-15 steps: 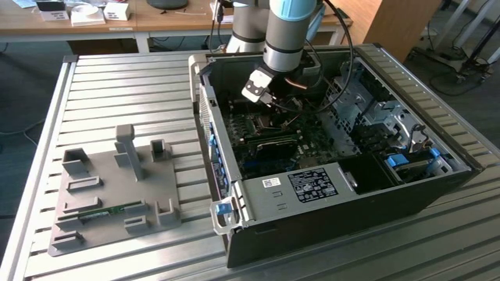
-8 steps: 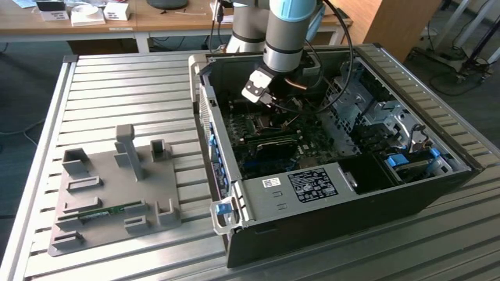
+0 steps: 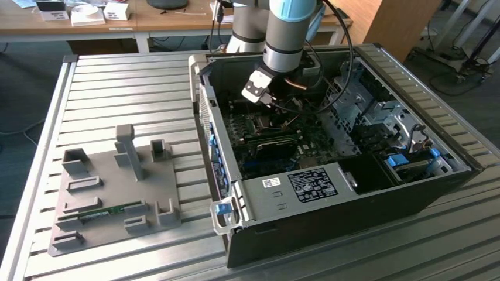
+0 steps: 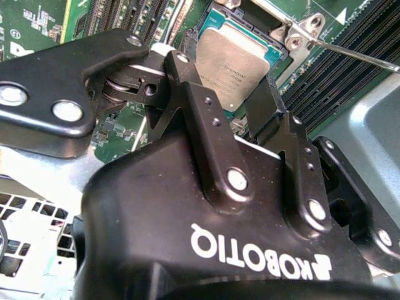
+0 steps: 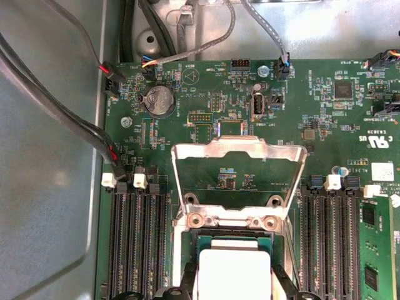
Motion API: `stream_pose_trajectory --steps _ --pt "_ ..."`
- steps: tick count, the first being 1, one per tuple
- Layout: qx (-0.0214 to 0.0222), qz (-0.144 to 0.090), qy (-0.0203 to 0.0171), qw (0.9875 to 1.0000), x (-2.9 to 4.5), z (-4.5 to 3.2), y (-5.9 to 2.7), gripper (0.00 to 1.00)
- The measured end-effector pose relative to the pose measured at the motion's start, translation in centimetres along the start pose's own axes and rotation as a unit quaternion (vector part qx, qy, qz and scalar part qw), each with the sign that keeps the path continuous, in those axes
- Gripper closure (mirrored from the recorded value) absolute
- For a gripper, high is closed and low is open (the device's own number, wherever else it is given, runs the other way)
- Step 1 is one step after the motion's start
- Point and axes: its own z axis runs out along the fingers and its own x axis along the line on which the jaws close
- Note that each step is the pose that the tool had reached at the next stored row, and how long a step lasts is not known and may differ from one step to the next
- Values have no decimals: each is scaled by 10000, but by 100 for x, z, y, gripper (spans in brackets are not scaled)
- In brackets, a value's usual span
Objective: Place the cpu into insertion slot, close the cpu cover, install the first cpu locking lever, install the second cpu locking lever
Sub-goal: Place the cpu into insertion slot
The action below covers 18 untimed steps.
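Over the slatted worktop [image 3: 117,88], exterior view: arm [image 3: 285,35] drops steeply into the open computer case [image 3: 352,216], with the gripper [image 3: 262,88] pointing straight down above the green board. Second wrist view: gripper straddles the cpu [image 4: 234,56]; can't tell if it's clamped or loose. First wrist view: cpu seated in the insertion slot [image 5: 279,250], cpu cover [image 5: 237,147] swung open beyond it.

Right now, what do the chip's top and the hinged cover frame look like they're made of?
The chip seems topped with matte silver-grey metal, showing a dull, even sheen. The cover frame looks like thin stamped metal, probably steel, with bright glints.
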Motion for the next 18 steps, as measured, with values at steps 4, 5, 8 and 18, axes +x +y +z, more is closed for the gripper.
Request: stream_pose_trajectory --steps 4,5,8,18 --pt "0 0 0 10000 0 4 0 46" --pt "0 0 0 10000 0 5 0 46" --pt "0 0 0 10000 0 5 0 46" --pt "-2 0 2 10000 1 3 0 46"
